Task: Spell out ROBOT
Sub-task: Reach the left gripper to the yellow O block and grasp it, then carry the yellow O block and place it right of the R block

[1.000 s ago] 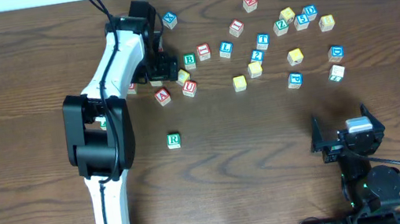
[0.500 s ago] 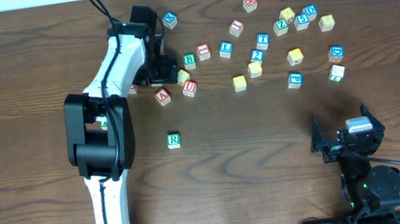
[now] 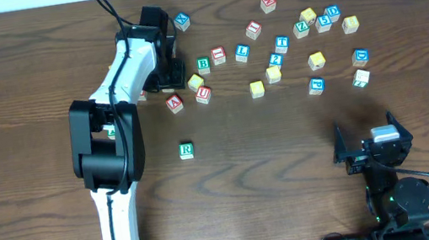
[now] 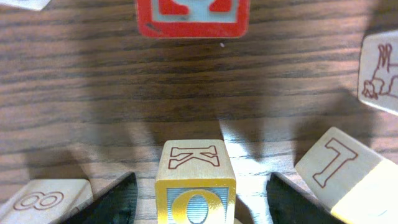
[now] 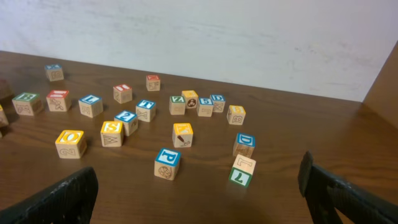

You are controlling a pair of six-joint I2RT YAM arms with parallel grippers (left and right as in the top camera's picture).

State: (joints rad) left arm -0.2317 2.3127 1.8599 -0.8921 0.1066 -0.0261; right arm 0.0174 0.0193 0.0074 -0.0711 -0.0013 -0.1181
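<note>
Found the left gripper (image 4: 198, 204) low over the table (image 4: 93, 93), fingers (image 4: 115, 200) spread to either side of the O block (image 4: 194, 163), a sliver of wood grain showing on both sides: open, gripping nothing. Read a yellow-framed O on that block's top face and a red K on the side facing the camera. Noted close around it a red-framed block (image 4: 193, 17) ahead, a block marked 8 (image 4: 43, 200) at the lower left of the wrist view, and a tilted pale block (image 4: 339, 169) at the lower right. Placed all this, from overhead, at the left end of the far scatter of blocks, under the arm's tip. Saw the R block (image 3: 186, 150) lying alone, green face up, well apart from the scatter and nearer the robot. Picked out the B block (image 3: 203, 63) just right of the left arm's tip, and the T block (image 3: 281, 43) farther right among the blue ones. Found the right gripper (image 3: 373, 149) near its own base, well apart from every block, its fingers (image 5: 56, 199) at the outer corners of its wrist view: wide open, holding nothing.
</note>
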